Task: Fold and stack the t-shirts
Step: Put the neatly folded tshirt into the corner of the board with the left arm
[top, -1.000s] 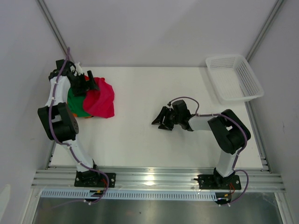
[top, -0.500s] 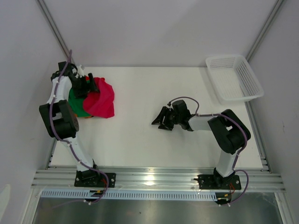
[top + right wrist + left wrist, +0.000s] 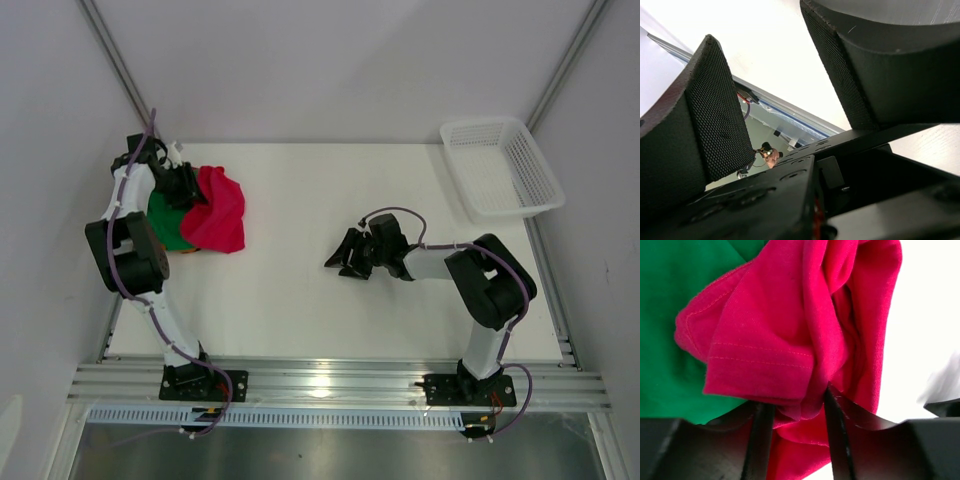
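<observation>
A crumpled crimson-red t-shirt (image 3: 220, 212) lies on a green t-shirt (image 3: 165, 222) at the table's far left, with a sliver of orange t-shirt (image 3: 187, 250) peeking out beneath. My left gripper (image 3: 190, 187) is over the middle of the pile. In the left wrist view a bunched fold of the crimson t-shirt (image 3: 790, 330) sits pinched between the fingers of the left gripper (image 3: 795, 410), and the green t-shirt (image 3: 670, 315) lies behind. My right gripper (image 3: 343, 258) rests low mid-table, open; the right wrist view shows nothing between the fingers of the right gripper (image 3: 780, 85).
A white mesh basket (image 3: 500, 168) stands at the table's far right corner, tilted over the edge. The white table (image 3: 330, 320) is bounded by a metal rail at the front and grey walls at the left and back.
The left gripper's jaws have closed from wide open onto the crimson t-shirt, and the cloth now bunches up against the gripper. The right arm has not moved.
</observation>
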`<state>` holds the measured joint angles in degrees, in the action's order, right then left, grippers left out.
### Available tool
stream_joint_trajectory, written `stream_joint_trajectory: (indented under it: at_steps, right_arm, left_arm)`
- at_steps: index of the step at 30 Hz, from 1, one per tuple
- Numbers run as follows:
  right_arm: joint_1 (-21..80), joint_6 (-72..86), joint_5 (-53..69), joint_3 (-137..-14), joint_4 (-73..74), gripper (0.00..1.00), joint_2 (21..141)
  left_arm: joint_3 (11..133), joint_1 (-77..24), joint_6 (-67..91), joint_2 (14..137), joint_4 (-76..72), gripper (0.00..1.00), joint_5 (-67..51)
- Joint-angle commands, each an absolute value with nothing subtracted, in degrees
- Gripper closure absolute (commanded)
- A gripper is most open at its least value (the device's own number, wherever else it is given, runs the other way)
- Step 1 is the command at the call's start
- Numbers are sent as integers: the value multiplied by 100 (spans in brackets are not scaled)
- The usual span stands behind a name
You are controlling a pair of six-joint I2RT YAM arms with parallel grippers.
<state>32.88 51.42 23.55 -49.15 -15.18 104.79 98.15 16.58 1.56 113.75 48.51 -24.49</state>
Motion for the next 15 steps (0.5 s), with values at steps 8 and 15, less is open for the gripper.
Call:
stream_joint_trajectory:
  at_steps: [8,15]
  right_arm:
    - [3296,5019,2136,-4904,-1169,38,10723]
    - [3322,5027,2118,-4913,-1186,38,10775]
  left_arm:
    - [10098,1661,132,11505,4808,93,-2733]
    - [10133,1661,141,11514,4808,99,-2681]
